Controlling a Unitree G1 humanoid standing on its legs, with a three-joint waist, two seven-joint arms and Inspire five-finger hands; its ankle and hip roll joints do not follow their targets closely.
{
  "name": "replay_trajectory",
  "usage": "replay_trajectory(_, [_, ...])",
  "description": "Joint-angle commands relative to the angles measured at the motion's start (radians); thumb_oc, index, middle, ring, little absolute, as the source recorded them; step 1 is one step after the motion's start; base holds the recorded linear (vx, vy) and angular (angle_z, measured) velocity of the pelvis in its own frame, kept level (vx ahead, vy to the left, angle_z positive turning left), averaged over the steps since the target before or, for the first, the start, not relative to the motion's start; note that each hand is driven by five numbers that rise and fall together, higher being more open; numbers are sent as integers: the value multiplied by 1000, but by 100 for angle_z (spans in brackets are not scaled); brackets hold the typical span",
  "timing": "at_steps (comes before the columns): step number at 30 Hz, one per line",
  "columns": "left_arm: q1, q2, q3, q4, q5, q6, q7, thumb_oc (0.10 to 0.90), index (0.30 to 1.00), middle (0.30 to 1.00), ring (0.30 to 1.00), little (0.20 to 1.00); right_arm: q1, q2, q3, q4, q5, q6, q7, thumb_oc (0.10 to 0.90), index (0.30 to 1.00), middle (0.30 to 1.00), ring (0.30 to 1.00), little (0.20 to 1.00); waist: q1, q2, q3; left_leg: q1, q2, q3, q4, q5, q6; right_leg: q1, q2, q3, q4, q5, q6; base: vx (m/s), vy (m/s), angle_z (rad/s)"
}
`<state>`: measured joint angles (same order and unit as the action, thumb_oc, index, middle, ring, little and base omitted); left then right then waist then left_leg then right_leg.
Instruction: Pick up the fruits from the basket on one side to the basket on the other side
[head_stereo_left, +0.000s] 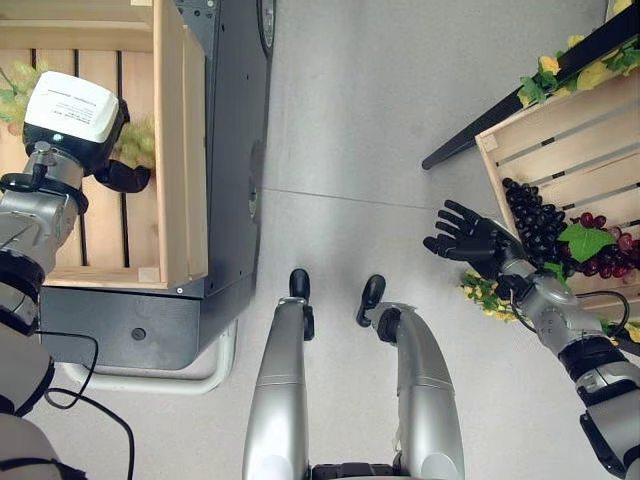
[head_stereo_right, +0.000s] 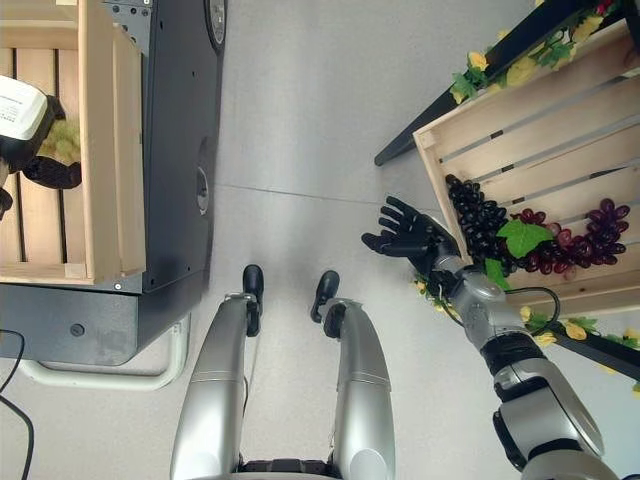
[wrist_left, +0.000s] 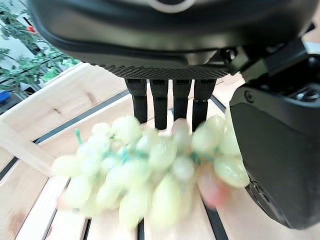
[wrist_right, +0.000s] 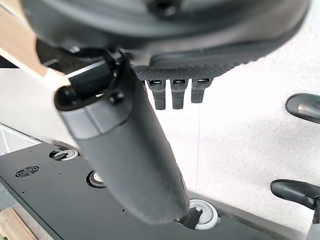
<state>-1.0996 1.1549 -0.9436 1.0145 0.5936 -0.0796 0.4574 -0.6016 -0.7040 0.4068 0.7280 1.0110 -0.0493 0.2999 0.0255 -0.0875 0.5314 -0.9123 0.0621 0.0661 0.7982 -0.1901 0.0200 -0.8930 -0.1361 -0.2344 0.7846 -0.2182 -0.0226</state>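
- Floor (head_stereo_left: 400, 120): pale grey, smooth, crossed by one thin seam.
- Dark grey cabinet (head_stereo_left: 235, 150) seen at the left — round fittings set in its side.
- White tube frame (head_stereo_left: 200, 375) seen at the cabinet's base.
- Black bar (head_stereo_left: 530, 95) angled at the right — leafy garland (head_stereo_left: 590, 70) laid along it.

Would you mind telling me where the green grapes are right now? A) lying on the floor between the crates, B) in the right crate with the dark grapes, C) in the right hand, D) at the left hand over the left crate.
D: the green grapes hang at the left hand's fingers above the left crate's slats, while the right hand is spread open and empty.
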Motion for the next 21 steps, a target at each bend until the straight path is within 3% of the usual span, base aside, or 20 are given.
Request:
replay_trajectory(1, [13,-29,25,102,-33,158,5,400,300,300,300,300,14,-95,-34,-55,69,-69,68,800,900,900,900,900,-10,9,-11,86,-11,64,-103,5,21,92,-4,-30,-47,56,12,0,0,0])
replay_trajectory(15, [66,-17,115,103,-73,45,64,400,300,300,300,300,38,-75,-52,-145,86,-65,50,800,900,900,900,900,-9,31,-11,147,-18,76,-126,4,19,143,-8,-16,-58,42,9,0,0,0])
replay_trajectory(17, [75,-16,139,87,-155,37,64,400,300,300,300,300,43,-69,-56,-155,84,-64,43,800,900,900,900,900,-7,36,-11,164,-21,78,-132,3,20,156,-8,-11,-60,41,10,0,0,0])
replay_trajectory(19, [93,-18,201,76,-324,9,74,400,300,300,300,300,50,-58,-63,-167,80,-59,38,800,900,900,900,900,-5,39,-11,192,-22,81,-144,3,22,177,-8,-5,-66,39,12,0,0,0])
replay_trajectory(20, [95,-17,203,76,-324,9,74,400,300,300,300,300,50,-58,-62,-167,80,-59,37,800,900,900,900,900,-6,39,-11,193,-22,81,-144,3,22,178,-8,-4,-66,40,12,13,-10,-4])
replay_trajectory(21, [113,-27,269,68,-413,-13,77,400,300,300,300,300,56,-47,-66,-177,77,-55,29,800,900,900,900,900,-2,40,-11,214,-24,81,-154,3,21,196,-8,-1,-72,38,14,17,-15,-5])
